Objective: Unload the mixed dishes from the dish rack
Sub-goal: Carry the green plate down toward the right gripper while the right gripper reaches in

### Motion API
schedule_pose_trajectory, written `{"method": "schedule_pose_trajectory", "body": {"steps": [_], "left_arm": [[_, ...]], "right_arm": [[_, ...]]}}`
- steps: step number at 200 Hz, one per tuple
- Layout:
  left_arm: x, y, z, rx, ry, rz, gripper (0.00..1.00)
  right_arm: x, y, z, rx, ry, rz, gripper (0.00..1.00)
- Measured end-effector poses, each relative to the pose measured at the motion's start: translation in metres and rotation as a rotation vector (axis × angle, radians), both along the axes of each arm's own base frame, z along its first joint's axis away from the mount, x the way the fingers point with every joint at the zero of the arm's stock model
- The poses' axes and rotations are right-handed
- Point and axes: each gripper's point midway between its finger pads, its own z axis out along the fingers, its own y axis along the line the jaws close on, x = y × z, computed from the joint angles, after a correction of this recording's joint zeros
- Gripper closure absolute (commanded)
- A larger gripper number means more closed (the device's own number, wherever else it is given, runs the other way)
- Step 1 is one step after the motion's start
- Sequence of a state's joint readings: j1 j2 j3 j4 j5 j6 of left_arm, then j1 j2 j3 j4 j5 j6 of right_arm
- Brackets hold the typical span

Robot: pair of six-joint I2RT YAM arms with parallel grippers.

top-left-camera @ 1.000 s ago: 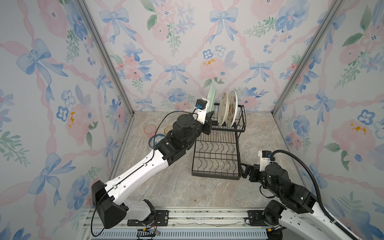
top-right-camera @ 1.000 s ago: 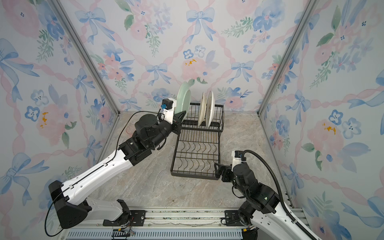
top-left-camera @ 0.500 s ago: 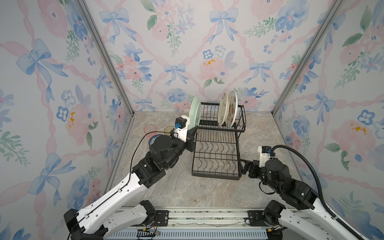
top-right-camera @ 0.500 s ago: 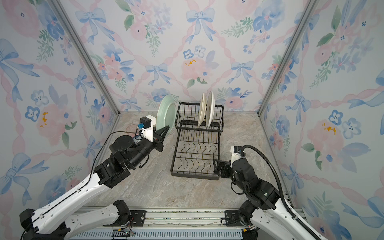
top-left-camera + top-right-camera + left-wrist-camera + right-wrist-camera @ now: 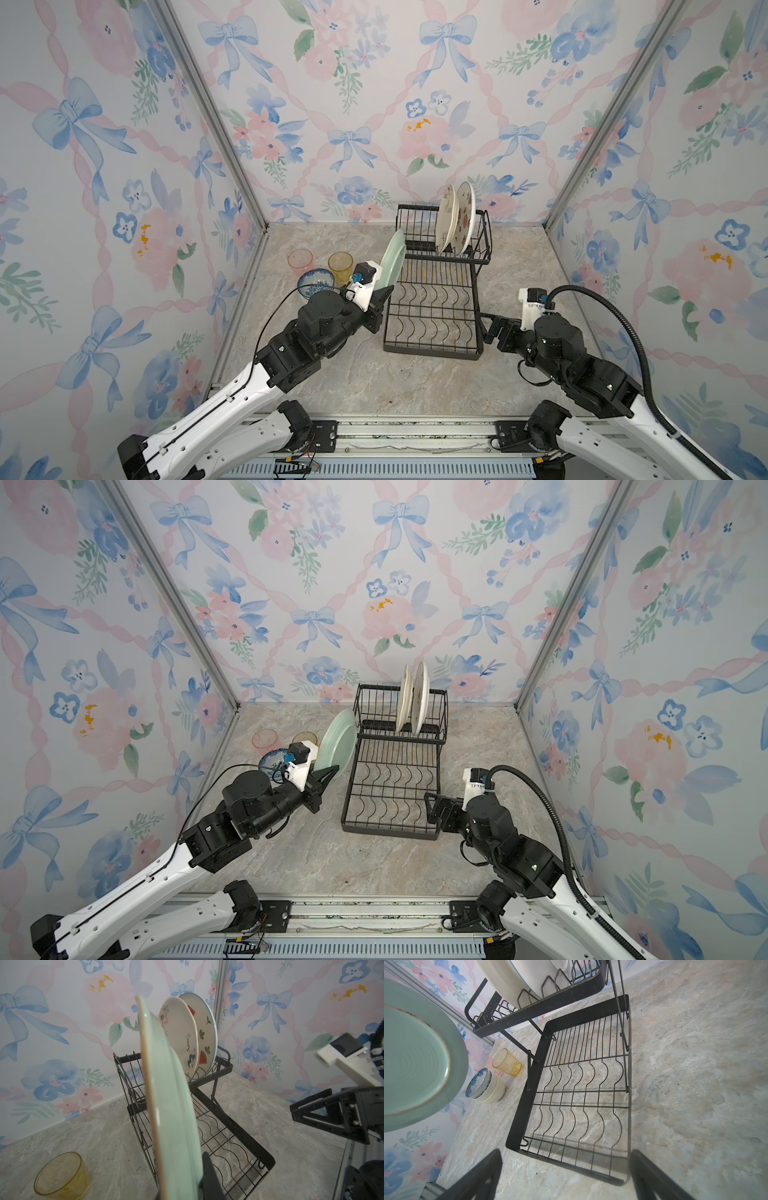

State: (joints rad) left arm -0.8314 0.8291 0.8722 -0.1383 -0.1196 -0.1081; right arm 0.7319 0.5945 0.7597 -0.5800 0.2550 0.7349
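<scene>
Moved since last frame: mint-green plate (image 5: 393, 258) has dropped lower, now just left of the dish rack (image 5: 432, 356), on edge, tilted, ribbed glaze, brownish rim. Left gripper (image 5: 385, 292) pinches its lower rim, arm stretched forward. Right gripper (image 5: 490, 330) spread wide, empty, near rack's front right corner.

Pink tumbler (image 5: 482, 1061) mostly hidden behind amber tumbler (image 5: 506, 1062), mint-green plate (image 5: 415, 1059) cropped at edge
</scene>
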Motion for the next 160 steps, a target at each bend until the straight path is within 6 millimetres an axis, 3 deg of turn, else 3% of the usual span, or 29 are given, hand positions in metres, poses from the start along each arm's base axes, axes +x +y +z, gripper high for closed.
{"method": "schedule_pose_trajectory", "body": {"steps": [77,160], "left_arm": [[-0.016,-0.022,-0.03,0.072,0.064,-0.094,1.0],[-0.032,-0.054,-0.062,0.189,0.079,-0.161,1.0]], "right_arm": [[-0.001,0.005,0.027,0.123,0.005,-0.019,0.03],[0.001,0.012,0.022,0.18,0.07,-0.04,0.03]]}}
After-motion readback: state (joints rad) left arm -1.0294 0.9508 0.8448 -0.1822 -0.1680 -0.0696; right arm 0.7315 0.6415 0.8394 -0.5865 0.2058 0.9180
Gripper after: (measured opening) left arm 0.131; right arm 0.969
